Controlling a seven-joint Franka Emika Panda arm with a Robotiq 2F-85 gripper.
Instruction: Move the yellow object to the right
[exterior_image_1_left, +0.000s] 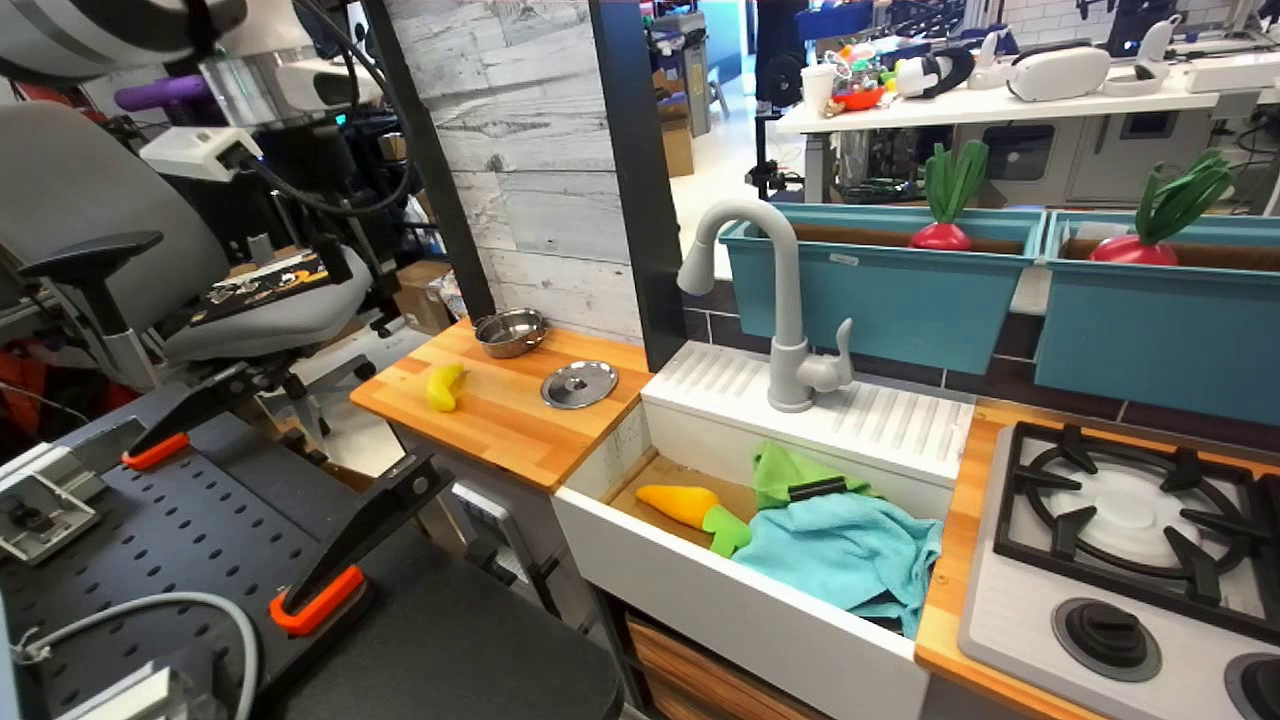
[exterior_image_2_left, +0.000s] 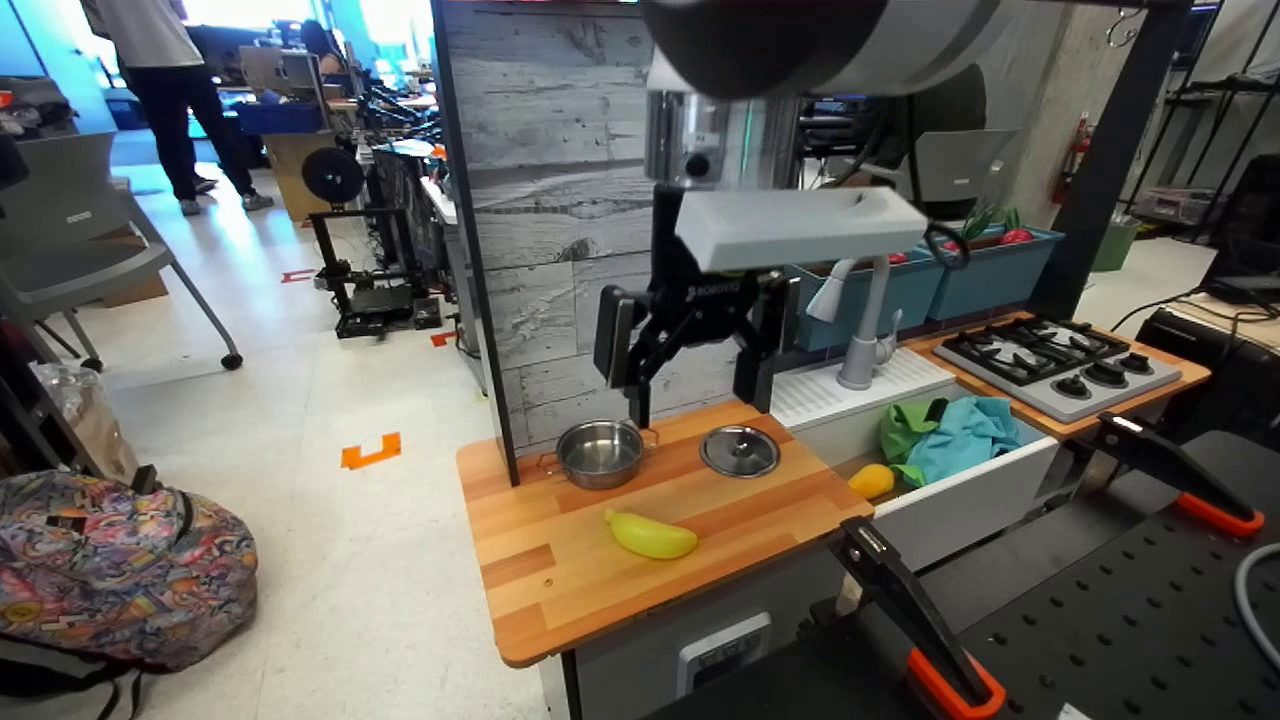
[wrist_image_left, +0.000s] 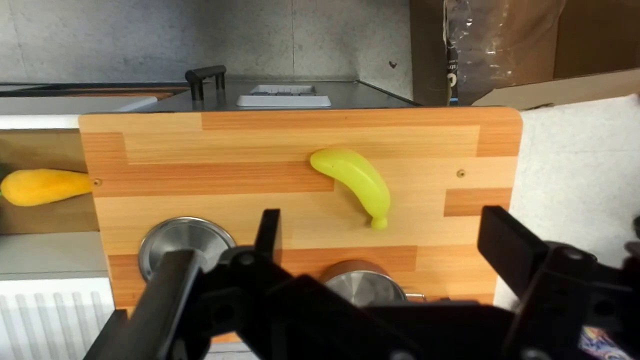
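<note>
The gripper (wrist_image_left: 382, 232), spread wide, hangs well above the counter (wrist_image_left: 165, 210), where the banana (wrist_image_left: 362, 181) lies near the pot (wrist_image_left: 364, 287) and the lid (wrist_image_left: 187, 237).

Both exterior views overlook the worktop (exterior_image_2_left: 745, 518); the nearer wrist view faces down.

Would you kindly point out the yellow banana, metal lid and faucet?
Yellow banana (wrist_image_left: 358, 176): wrist view, middle of its body.
Metal lid (exterior_image_2_left: 741, 452): in an exterior view, top centre.
Faucet (exterior_image_1_left: 789, 295): in an exterior view, upright neck.
</note>
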